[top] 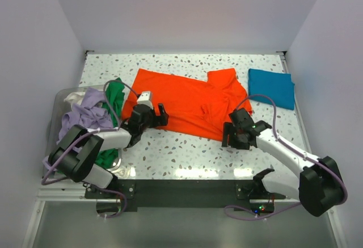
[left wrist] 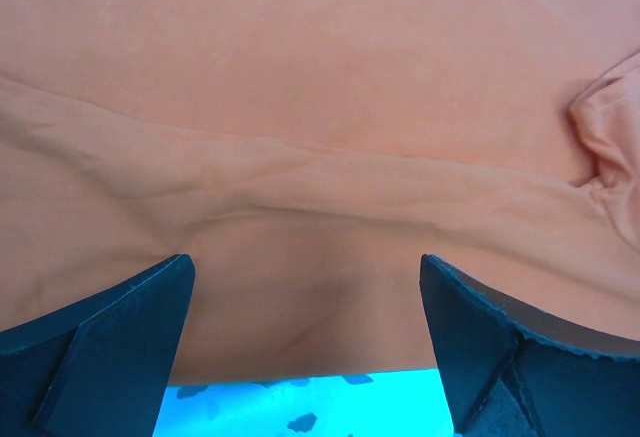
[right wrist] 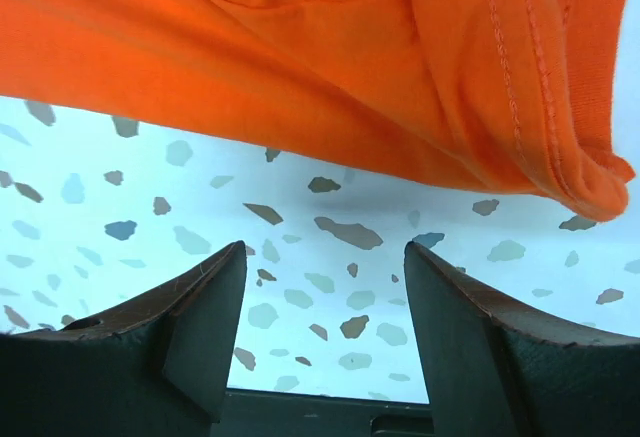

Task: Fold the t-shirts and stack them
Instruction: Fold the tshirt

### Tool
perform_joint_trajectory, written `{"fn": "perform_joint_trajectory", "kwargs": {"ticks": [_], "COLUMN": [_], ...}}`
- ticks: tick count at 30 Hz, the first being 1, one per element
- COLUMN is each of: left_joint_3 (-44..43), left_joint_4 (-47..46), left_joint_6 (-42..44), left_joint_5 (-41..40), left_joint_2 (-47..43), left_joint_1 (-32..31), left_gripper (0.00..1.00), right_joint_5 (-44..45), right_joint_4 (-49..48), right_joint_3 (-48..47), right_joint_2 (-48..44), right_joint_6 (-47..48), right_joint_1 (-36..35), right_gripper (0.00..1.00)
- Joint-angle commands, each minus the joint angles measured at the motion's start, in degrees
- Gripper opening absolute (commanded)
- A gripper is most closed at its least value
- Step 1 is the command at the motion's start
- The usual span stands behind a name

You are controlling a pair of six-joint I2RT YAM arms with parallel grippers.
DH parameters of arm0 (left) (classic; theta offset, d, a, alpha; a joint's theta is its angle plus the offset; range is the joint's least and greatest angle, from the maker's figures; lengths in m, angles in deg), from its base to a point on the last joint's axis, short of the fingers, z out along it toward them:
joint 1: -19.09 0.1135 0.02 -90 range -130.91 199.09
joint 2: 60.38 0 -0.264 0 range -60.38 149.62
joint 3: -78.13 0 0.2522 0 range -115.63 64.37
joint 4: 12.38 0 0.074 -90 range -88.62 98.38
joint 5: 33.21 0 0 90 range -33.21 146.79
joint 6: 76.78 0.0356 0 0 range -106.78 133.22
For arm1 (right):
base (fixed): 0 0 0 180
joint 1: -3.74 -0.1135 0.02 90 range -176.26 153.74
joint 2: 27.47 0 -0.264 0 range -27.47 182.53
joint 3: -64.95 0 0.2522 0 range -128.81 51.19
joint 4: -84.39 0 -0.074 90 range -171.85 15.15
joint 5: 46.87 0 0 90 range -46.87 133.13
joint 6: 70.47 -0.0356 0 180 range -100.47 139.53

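On the table [top: 170,157], the orange t-shirt [top: 187,103] lies spread left-to-right, its near hem between the wide, empty jaws of the left end effector [top: 157,116] and just ahead of the part-open, empty right end effector [top: 232,127].

A spread t-shirt [top: 187,100] is laid mid table [top: 187,152], a folded t-shirt [top: 271,87] near its far right corner, heaped t-shirts [top: 88,114] in a bin [top: 60,97] at the left edge.

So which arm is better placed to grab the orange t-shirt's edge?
Left, probably: the left pincer, open, straddles the near edge of the orange t-shirt, cloth between its jaws. The right pincer, open, is over bare table, short of the cloth.
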Motion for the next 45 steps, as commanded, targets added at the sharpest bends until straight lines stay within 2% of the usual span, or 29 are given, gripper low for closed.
{"fn": "perform_joint_trajectory", "kwargs": {"ticks": [1, 3, 7, 10, 14, 18, 22, 27, 36, 41, 45], "left_joint_3": [-1.3, -2.1, -4.9, -6.2, -7.0, -2.8, 1.6, 6.4, 13.0, 15.7, 18.5], "left_joint_4": [2.2, 2.8, 4.4, 2.7, -1.2, -5.4, -7.7, -9.6, -9.0, -4.8, -1.2], "left_joint_6": [-0.2, 0.9, 3.1, 4.0, 3.8, 2.2, 0.6, -2.1, -5.8, -8.9, -11.3], "left_joint_5": [-2.4, -3.8, -7.3, -7.2, -6.7, -8.3, -9.5, -8.9, -9.1, -10.7, -12.4], "left_joint_2": [-5.4, -6.8, -4.6, -0.9, 3.9, 4.3, 3.0, 2.1, -2.4, -5.5, -11.3], "left_joint_1": [-0.6, -0.6, -0.5, 0.0, 0.2, 0.2, 0.1, -1.0, -4.7, -8.3, -10.8], "left_gripper": [1.0, 1.0, 1.0, 1.0, 1.0, 1.0, 1.0, 1.0, 1.0, 1.0, 1.0], "right_joint_5": [1.2, 0.3, -4.3, -6.4, -4.9, -4.6, -2.4, -2.3, -0.9, -1.7, -3.1], "right_joint_4": [2.5, 1.4, -7.7, -13.3, -16.6, -18.8, -16.8, -14.9, -8.1, -4.1, -1.7], "right_joint_3": [-5.6, -7.5, -10.8, -13.1, -16.0, -15.3, -12.6, -7.6, 4.5, 7.7, 8.9], "right_joint_2": [-2.2, -1.9, 1.3, 7.5, 18.2, 23.0, 23.7, 21.5, 5.0, -3.5, -8.4], "right_joint_6": [0.7, 1.4, 3.3, 4.5, 5.8, 5.4, 4.1, 0.8, -4.3, -6.0, -6.8], "right_joint_1": [0.2, 0.1, 0.1, 0.1, 0.2, 0.3, 0.3, 0.3, 0.3, 0.3, 0.2], "right_gripper": [0.68, 0.68, 0.69, 0.69, 0.69, 0.69, 0.7, 0.7, 0.72, 0.72, 0.72]}}
